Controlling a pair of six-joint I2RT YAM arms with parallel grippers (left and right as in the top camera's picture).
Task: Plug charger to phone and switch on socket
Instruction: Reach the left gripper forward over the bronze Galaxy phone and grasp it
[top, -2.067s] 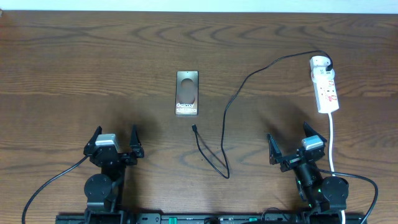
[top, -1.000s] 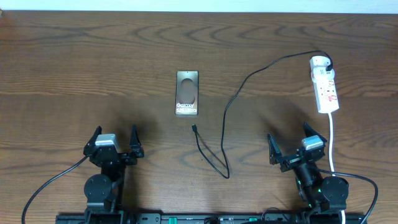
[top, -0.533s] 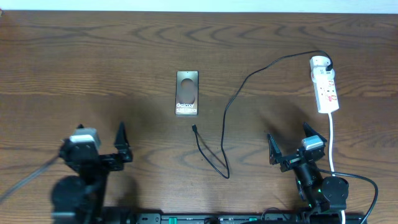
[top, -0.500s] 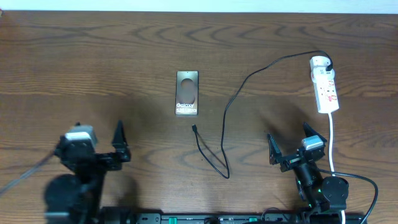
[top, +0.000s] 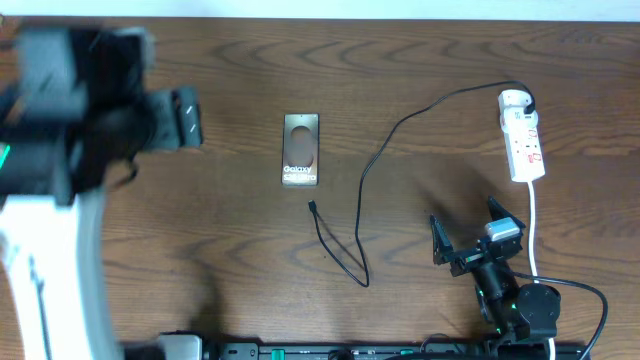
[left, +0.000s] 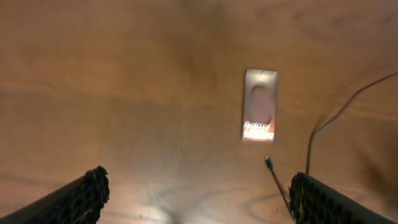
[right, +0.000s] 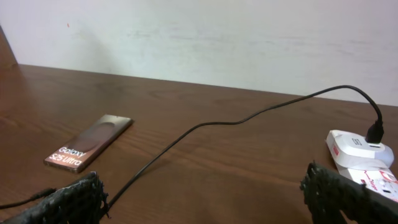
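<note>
Both the left gripper (left: 199, 190) and right gripper (right: 202, 190) gape above a dark wooden table (top: 250, 80) before a pale wall (right: 217, 37).

The phone (left: 259, 105) lies flat on the table (left: 124, 93); the charger (left: 268, 162) (blurred) seems to end just short of it.

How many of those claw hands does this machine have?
2. The left gripper hovers high at the far left, left of the phone, jaws open. The right gripper sits at the near right, by the white cord, also open.
</note>
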